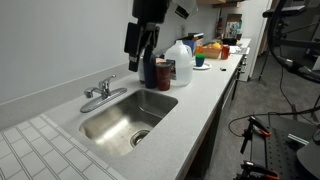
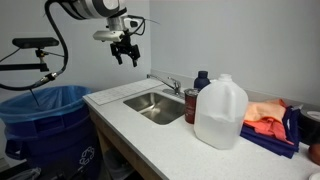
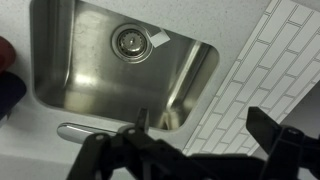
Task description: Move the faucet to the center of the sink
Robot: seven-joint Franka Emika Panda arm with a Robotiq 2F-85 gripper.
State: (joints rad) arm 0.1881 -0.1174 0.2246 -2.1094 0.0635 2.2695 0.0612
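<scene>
1. In the wrist view, we see only the end of the chrome base plate of the faucet (image 3: 88,130). Its spout and handles are hidden behind the dark gripper (image 3: 190,152) along the bottom edge, and the left end of the sink (image 3: 90,70) is in view.
2. In an exterior view, the gripper (image 2: 125,56) hangs high, fingers spread and empty. It is up and left of the faucet (image 2: 172,85), well apart from it. The faucet stands on the counter (image 2: 150,132) at the sink's (image 2: 152,106) back rim.
3. We read the base plate's long axis as running along that rim, not out over the basin.
</scene>
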